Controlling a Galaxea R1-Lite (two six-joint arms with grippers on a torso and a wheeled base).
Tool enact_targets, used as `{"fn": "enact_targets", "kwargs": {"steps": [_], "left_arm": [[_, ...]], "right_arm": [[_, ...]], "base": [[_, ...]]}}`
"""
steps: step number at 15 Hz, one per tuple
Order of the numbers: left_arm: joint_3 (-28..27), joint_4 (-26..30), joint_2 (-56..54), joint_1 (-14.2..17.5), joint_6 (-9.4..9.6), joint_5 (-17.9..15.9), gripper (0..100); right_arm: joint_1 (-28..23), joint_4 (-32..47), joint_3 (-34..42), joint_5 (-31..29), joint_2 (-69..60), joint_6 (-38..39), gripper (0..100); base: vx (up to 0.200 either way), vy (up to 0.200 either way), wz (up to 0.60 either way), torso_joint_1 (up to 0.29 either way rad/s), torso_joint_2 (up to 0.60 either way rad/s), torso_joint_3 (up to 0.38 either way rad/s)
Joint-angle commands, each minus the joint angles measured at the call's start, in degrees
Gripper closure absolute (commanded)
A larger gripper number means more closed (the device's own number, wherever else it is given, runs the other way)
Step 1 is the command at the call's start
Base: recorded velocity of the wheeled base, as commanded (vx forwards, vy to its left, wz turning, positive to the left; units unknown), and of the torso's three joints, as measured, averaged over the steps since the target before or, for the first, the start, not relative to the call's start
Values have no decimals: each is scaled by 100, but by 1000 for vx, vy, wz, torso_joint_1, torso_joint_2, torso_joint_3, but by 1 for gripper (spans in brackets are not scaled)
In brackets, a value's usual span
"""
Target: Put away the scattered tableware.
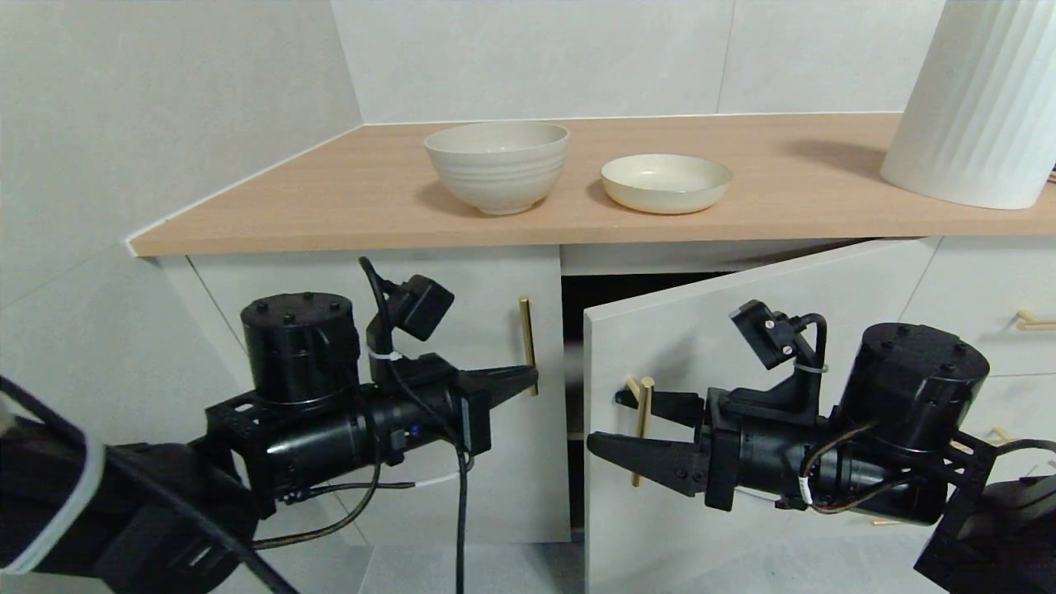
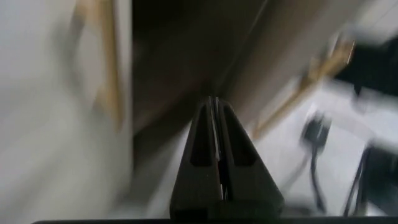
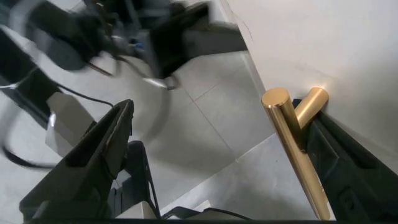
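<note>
Left pincer (image 2: 214, 102) clenched, right pincer (image 1: 606, 421) spread astride door handle (image 1: 640, 429), cupboard interior (image 1: 573, 322) too dark to read

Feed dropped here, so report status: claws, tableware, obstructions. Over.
Left claw shut, near cupboard opening. Right claw open, straddling handle of part-open door. Bowl and dish on counter. Door only partway open.

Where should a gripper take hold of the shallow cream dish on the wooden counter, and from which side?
Probably its near rim, pinched inside and outside, coming from above at the front. The shallow cream dish sits upright and open on the wooden counter; its wall is low and flared.
</note>
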Motion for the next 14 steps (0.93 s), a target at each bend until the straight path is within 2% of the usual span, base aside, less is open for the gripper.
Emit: {"fn": "enact_targets", "kwargs": {"steps": [1, 5, 7, 10, 14], "left_arm": [[51, -896, 1078, -239, -384, 8, 100], [-10, -2338, 1763, -467, -480, 26, 100], [-107, -2461, 1895, -502, -586, 52, 100], [-221, -3041, 2203, -573, -604, 166, 100], [-221, -3269, 2229, -696, -604, 166, 100]], "right_arm": [[-1, -26, 15, -6, -16, -8, 0], [8, -26, 41, -6, -7, -34, 0], [8, -26, 103, -6, -16, -78, 0], [-1, -17, 244, -23, -25, -561, 0], [-195, 0, 481, -32, -121, -781, 0]], "base": [[0, 0, 0, 0, 0, 0], [0, 0, 0, 0, 0, 0], [0, 0, 0, 0, 0, 0], [0, 0, 0, 0, 0, 0], [0, 0, 0, 0, 0, 0]]}}
